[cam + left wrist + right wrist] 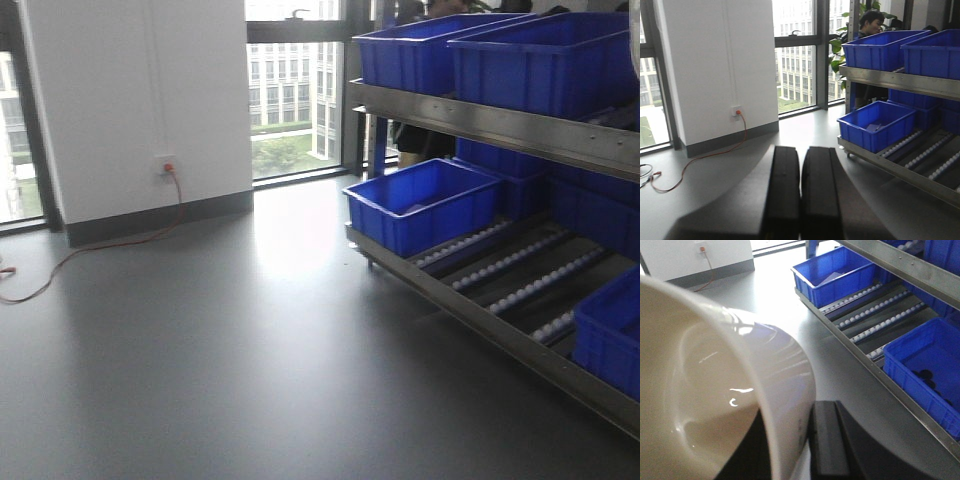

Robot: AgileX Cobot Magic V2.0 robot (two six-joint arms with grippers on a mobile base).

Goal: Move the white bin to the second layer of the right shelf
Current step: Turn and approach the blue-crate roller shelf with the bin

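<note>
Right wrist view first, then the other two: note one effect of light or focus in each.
Right wrist view: the white bin looms soft-edged, with bright glints on its inner wall. Front view: daylight leaves a pale glare patch on the floor. Left wrist view: the left gripper is dark and blurred near the lens; the windows are washed out.

left jaws closed, right jaws pinching white bin (715, 365).

Soft daylight, glare on floor (285, 250)

One white bin (715, 390), one wall socket (166, 165), two top-shelf blue crates (410, 55) (545, 65).
</note>
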